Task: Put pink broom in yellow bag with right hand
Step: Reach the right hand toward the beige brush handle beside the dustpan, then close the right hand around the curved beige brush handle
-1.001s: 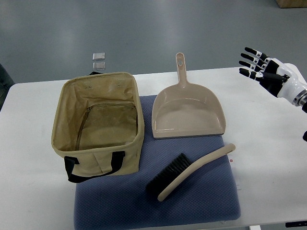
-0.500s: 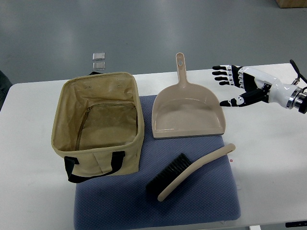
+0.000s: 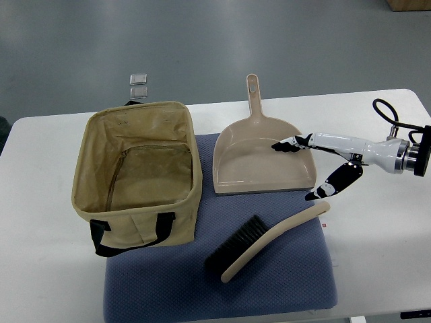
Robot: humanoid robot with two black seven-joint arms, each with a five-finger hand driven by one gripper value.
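right robot hand [image 3: 316, 165]: we see it open, fingers spread, holding nothing, above the dustpan's right edge and the broom handle's tip
pink broom [image 3: 269, 239]: we see it lying diagonally on the blue mat [image 3: 296, 282], bristles lower left
yellow bag [image 3: 138, 178]: open, left of the dustpan [image 3: 262, 158]
table [image 3: 47, 282]: white

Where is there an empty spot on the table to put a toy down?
Bare table lies left of the bag, and right of the blue mat. It is crowded mid-mat, around the dustpan, broom and right hand.
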